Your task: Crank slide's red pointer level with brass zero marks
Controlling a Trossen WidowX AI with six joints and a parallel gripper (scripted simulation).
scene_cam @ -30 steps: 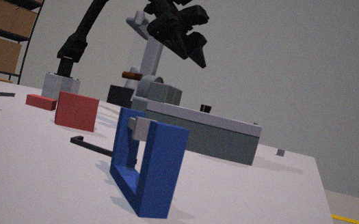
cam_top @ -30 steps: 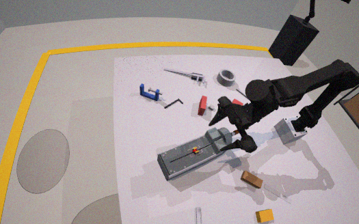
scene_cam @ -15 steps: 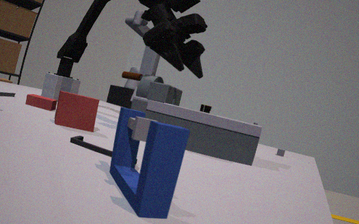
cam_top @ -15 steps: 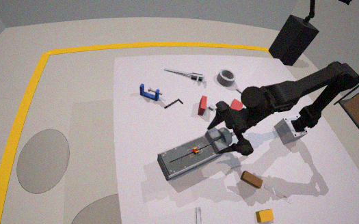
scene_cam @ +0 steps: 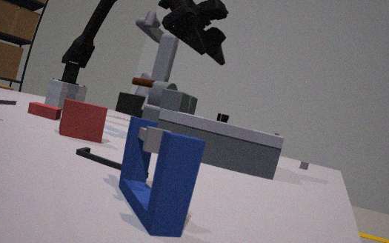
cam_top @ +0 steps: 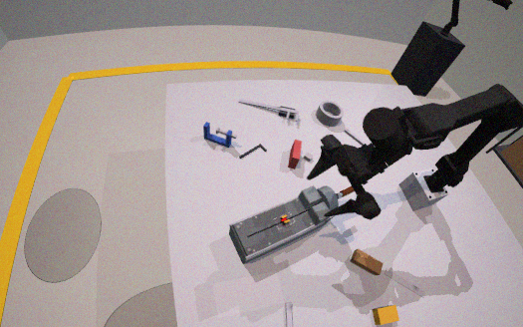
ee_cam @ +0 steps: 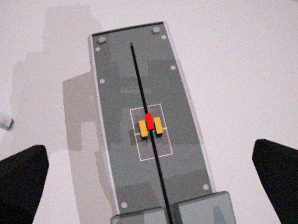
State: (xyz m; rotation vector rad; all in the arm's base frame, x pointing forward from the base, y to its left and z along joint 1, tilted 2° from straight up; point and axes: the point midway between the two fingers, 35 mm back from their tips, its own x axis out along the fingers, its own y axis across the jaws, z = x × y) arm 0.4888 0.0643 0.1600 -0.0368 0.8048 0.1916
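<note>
The grey machine [cam_top: 262, 238] [scene_cam: 238, 152] [ee_cam: 117, 150] has a long black slot in its top. The red pointer [cam_top: 284, 219] [ee_cam: 149, 121] stands between the two brass marks. In the wrist view it overlaps much of the left mark [ee_cam: 143, 129] and the right mark [ee_cam: 158, 126], but appears slightly offset toward the far end; the slanted view makes exact level hard to judge. The orange-brown crank handle [cam_top: 346, 191] [scene_cam: 141, 82] sticks out at the housing end. My gripper [cam_top: 318, 196] [scene_cam: 213, 58] [ee_cam: 153, 155] is open and empty, raised above the machine, clear of the handle.
A blue clamp [cam_top: 217, 138] [scene_cam: 176, 185], a black hex key [cam_top: 251, 152] and a red block [cam_top: 295, 154] [scene_cam: 82, 120] lie beside the machine. A caliper [cam_top: 265, 107] and a grey ring [cam_top: 327, 122] lie farther off. A brown-handled tool [cam_top: 367, 262] and a yellow block [cam_top: 386, 315] lie opposite.
</note>
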